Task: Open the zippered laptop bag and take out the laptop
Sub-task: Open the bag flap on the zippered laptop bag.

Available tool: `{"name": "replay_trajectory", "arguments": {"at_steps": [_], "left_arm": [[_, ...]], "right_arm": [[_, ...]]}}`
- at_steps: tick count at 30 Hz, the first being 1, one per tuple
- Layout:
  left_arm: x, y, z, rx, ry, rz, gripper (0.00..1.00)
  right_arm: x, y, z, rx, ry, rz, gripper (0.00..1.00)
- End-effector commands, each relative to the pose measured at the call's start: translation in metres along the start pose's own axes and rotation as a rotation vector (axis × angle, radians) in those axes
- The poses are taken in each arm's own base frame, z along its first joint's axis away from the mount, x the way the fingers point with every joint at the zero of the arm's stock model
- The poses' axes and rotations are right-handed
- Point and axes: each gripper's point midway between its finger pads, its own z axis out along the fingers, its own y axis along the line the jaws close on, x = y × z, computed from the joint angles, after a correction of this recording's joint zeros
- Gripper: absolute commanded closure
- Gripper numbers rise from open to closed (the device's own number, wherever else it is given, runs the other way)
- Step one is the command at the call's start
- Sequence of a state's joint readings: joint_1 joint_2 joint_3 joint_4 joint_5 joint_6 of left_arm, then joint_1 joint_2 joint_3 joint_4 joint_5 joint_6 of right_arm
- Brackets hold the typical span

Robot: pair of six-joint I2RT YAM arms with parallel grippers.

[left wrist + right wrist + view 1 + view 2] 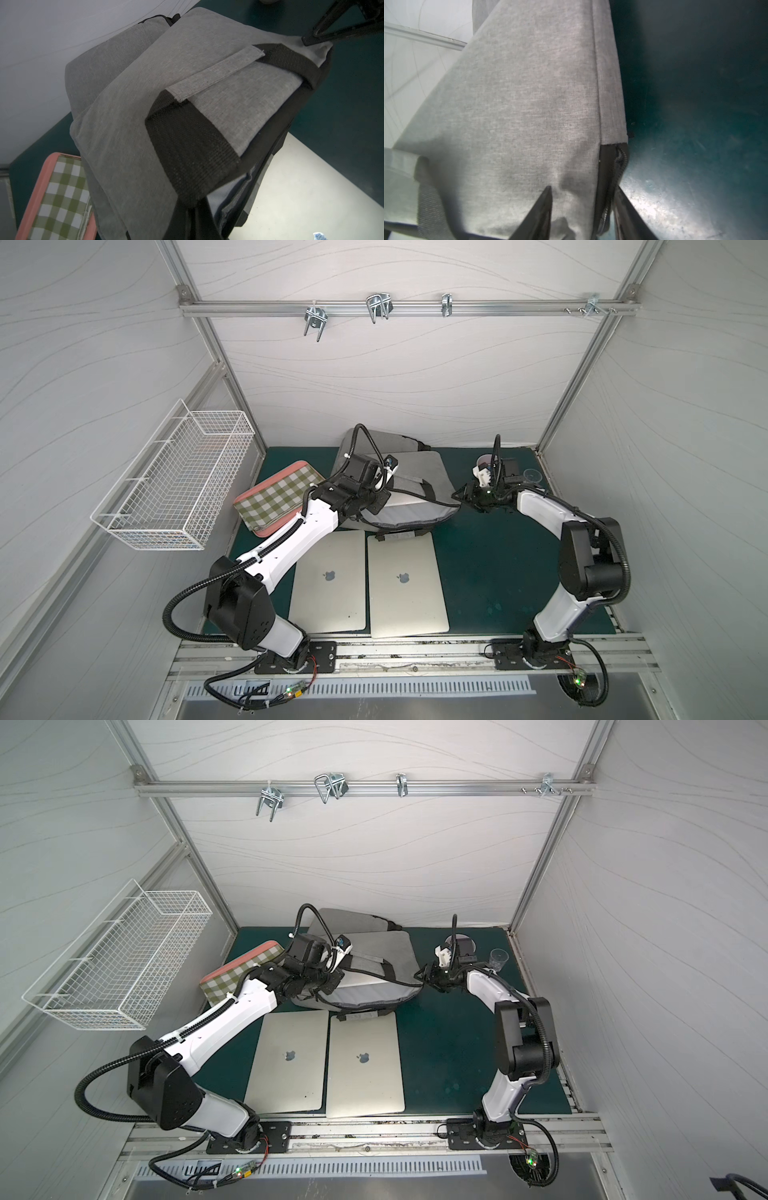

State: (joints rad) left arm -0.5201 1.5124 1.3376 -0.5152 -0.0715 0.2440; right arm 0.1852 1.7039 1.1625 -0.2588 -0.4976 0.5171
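The grey zippered laptop bag (415, 472) (382, 952) lies at the back middle of the green mat, its front mouth gaping. A pale smooth surface (405, 501) shows inside the mouth; I cannot tell if it is the laptop. My left gripper (376, 501) (197, 218) is shut on the bag's black handle strap (187, 155) at the bag's left side. My right gripper (460, 495) (583, 189) is at the bag's right corner. Its jaws stand apart, with the grey fabric (519, 104) and the dark zipper end (619, 158) between them.
Two silver laptops (328, 580) (405, 585) lie side by side on the mat in front of the bag. A green-checked pink sleeve (278, 497) is at the left and another grey bag (386, 441) behind. A clear cup (532, 476) stands back right. A wire basket (174, 477) hangs on the left wall.
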Motion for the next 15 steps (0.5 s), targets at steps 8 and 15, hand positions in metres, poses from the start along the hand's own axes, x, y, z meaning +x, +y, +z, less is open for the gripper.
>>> {"name": "replay_trajectory", "arguments": {"at_steps": [8,15], "left_arm": [[-0.024,0.003,-0.005,0.011,-0.011,-0.257,1.00],[-0.036,-0.006,-0.006,0.081,0.001,-0.374,1.00]], "right_arm": [[0.012,0.037,-0.070,-0.110,-0.254,0.200,0.35],[0.065,0.057,-0.046,-0.148,-0.302,0.353,0.37]]}}
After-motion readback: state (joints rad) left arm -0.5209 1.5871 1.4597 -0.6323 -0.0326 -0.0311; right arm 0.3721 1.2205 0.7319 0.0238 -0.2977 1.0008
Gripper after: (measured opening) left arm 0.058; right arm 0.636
